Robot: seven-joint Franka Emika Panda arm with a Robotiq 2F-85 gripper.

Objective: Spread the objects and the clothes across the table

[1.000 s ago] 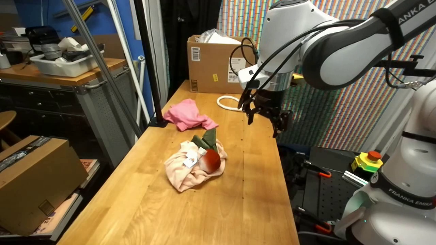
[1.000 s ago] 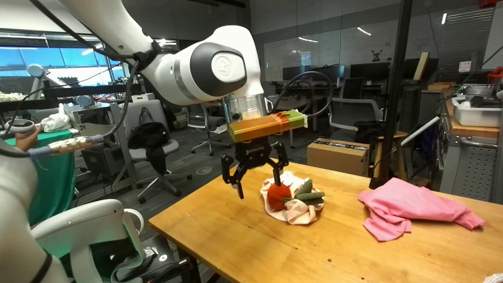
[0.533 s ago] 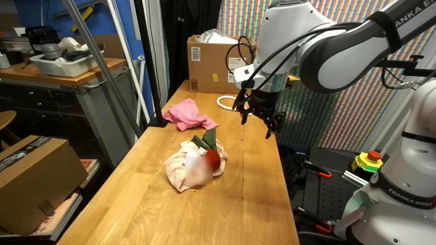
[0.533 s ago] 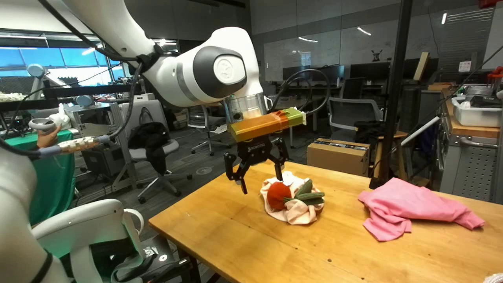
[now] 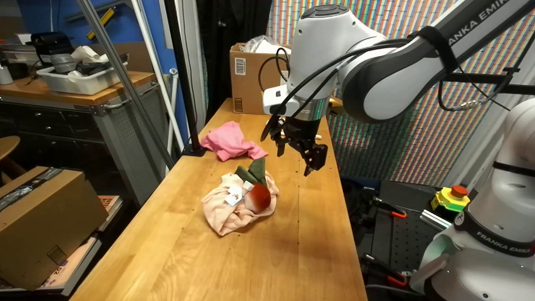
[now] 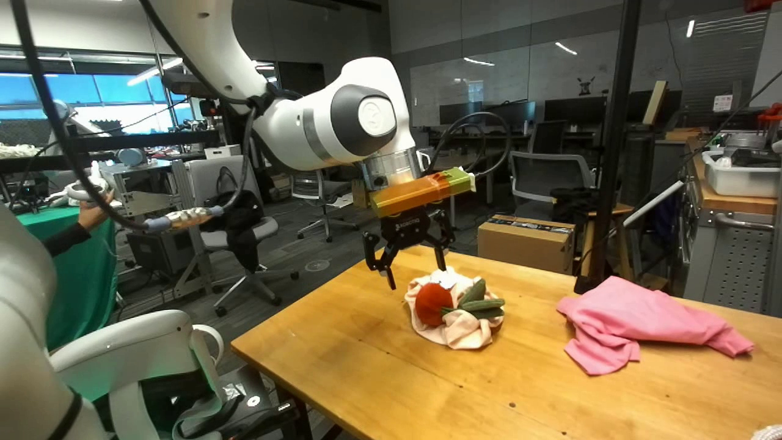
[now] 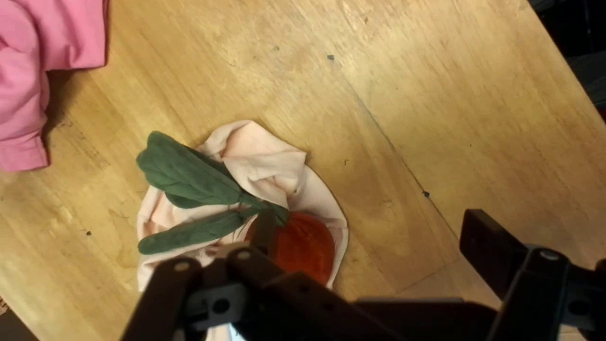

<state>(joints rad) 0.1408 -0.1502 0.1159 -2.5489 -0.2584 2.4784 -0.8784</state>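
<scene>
Peach cloth [image 5: 228, 213], pink cloth [image 6: 647, 321], red plush vegetable [image 5: 259, 196], wooden table [image 6: 440, 391].
From here I see the peach one crumpled, the vegetable on its side atop it, green leaves [image 7: 194, 175] splayed toward the pink one, rumpled and apart.

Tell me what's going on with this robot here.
The gripper of the robot arm hangs open over the wooden table, holding nothing. Near it, a red toy with green leaves lies on a crumpled peach cloth, while a bunched pink cloth lies apart from them. Neither cloth is spread out, so that job looks yet to be done. In the background a person's hand holds what looks like a white controller, probably steering the arm.
</scene>
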